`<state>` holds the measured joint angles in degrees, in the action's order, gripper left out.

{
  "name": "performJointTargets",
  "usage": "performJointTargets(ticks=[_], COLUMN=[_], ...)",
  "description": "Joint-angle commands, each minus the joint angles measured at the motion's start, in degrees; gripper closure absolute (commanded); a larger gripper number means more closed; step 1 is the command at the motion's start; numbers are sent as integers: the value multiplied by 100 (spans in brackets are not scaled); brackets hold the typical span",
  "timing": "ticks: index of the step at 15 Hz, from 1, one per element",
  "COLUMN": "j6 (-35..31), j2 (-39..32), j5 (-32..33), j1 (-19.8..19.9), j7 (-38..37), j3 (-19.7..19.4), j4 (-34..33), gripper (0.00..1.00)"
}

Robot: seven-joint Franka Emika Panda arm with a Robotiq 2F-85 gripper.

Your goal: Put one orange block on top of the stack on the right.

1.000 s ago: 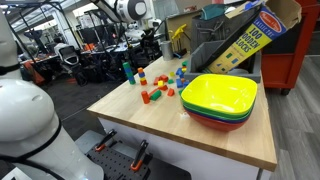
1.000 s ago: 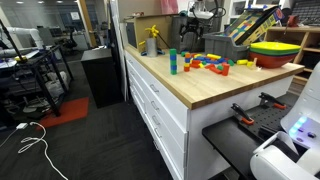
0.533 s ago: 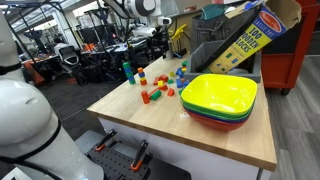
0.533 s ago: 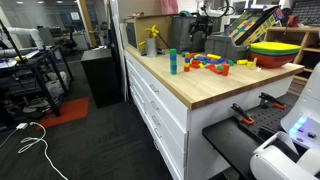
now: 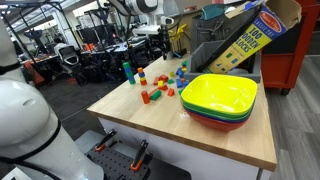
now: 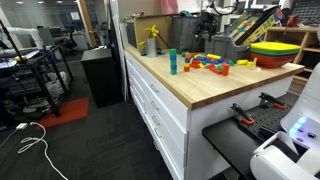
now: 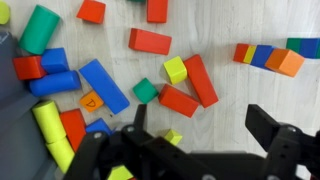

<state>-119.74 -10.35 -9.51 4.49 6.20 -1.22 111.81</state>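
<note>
The stack (image 5: 181, 72), a small blue and yellow cube tower, stands at the far side of the block pile on the wooden table (image 5: 200, 135). Orange-red blocks (image 5: 155, 95) lie near it. In the wrist view several orange-red blocks lie loose: a flat one (image 7: 150, 41), several long ones (image 7: 200, 80) and a small orange cube (image 7: 90, 100). My gripper (image 7: 205, 135) is open and empty, hanging high above the bare wood just right of the long blocks. It also shows in both exterior views (image 5: 158, 33) (image 6: 210, 25), well above the pile.
Stacked bowls of several colours stand close to the blocks. A green and blue cylinder tower (image 5: 126, 71) and a yellow-and-red tower (image 5: 141, 78) stand on the other side. A row of small cubes (image 7: 268, 57), a green cylinder (image 7: 40, 28) and blue blocks (image 7: 103, 85) show in the wrist view.
The arm and gripper have moved sideways over the block pile, towards the bowls' side. The blocks have not moved.
</note>
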Motion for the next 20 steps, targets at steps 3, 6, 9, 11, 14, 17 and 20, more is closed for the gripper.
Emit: performJointTargets(ticks=[3, 6, 9, 11, 14, 17, 20], j6=[212, 227, 346, 426, 584, 696, 834], j2=[610, 924, 1280, 1525, 1851, 2102, 2256], j5=[213, 250, 233, 237, 257, 319, 287], j1=[-14, -76, -138, -182, -236, -266, -274], j7=[427, 337, 304, 297, 264, 242, 258], j3=[-38, -20, -6, 0, -7, -11, -32], j4=[500, 752, 952, 1083, 1210, 1285, 1236], gripper=[0, 0, 0, 0, 0, 0, 0])
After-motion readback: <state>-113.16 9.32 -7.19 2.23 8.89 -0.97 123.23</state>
